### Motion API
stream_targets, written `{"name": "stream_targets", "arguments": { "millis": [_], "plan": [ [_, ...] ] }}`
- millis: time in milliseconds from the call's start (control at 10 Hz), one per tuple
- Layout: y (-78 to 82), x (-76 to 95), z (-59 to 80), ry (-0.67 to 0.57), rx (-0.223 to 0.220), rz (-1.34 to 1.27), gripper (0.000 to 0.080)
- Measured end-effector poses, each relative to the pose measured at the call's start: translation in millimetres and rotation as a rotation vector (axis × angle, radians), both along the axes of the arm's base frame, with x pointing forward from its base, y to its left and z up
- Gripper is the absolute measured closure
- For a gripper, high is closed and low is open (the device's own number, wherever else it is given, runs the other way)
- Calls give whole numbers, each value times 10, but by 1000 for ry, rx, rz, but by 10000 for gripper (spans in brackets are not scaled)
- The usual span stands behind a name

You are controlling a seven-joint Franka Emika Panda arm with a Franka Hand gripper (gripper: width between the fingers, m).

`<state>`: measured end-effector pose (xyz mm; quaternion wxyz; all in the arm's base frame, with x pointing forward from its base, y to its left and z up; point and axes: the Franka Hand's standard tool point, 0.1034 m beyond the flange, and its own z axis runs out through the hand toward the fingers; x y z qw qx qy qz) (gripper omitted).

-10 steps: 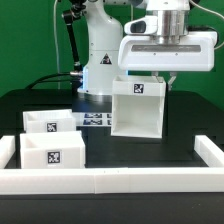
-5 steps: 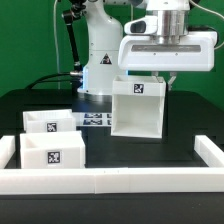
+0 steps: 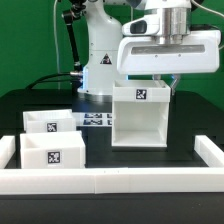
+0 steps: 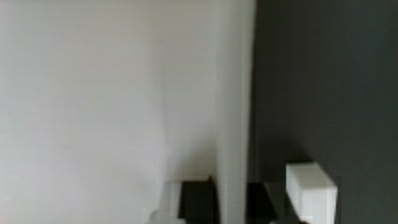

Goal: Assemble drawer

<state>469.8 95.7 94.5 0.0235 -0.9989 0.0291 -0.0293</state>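
Note:
The tall white drawer housing (image 3: pixel 140 118) stands open-side forward at the table's middle, a tag on its top front. My gripper (image 3: pixel 167 84) is right over its upper right edge, fingers down on either side of the side wall. In the wrist view the thin white wall (image 4: pixel 233 120) runs between my dark fingers (image 4: pixel 201 203), with the gripper (image 4: pixel 233 204) shut on it. Two small white trays, one behind (image 3: pixel 50 124) and one in front (image 3: pixel 52 153), sit at the exterior view's left, each with a tag.
The long low white border wall (image 3: pixel 120 181) runs along the front and up both sides. The marker board (image 3: pixel 97 119) lies flat between the trays and the housing. The robot's base (image 3: pixel 98 60) stands behind.
The housing and my gripper have shifted slightly toward the exterior view's right and lower in the picture. The trays have not moved.

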Motion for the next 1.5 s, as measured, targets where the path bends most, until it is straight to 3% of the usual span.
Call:
{"name": "stream_targets", "arguments": {
  "millis": [500,900,1100,1500],
  "plan": [
    [-49,691,15,-63,19,-20,762],
    [-21,1092,33,-112,32,-30,762],
    [-32,1197,50,-124,34,-37,762],
    [6,1209,77,-124,60,-159,761]
  ]
}}
